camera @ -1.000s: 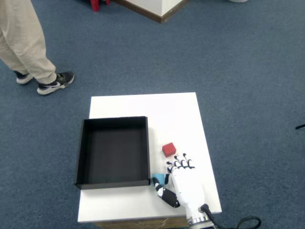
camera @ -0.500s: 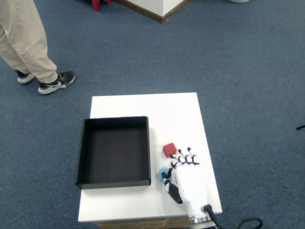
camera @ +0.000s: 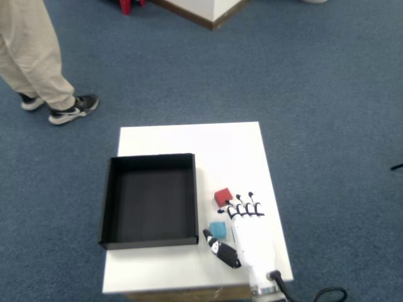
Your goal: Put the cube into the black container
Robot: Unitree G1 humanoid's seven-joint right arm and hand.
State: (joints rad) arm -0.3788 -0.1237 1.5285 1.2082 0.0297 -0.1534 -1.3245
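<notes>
Even, diffuse overhead light fills the scene. The square white tabletop (camera: 189,141) is bright, near washed out, with only faint, soft shadows on it. Blue carpet around it is sharp; no visible blur or glare.

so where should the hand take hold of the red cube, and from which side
Best taken from above, thumb and fingers pinching two opposite side faces. The red cube sits flat on the white table with its top clear, just past the fingertips of the right hand. Its left face has room before the black container, though the blue cube lies close to the thumb, so keep the pinch narrow.
</notes>
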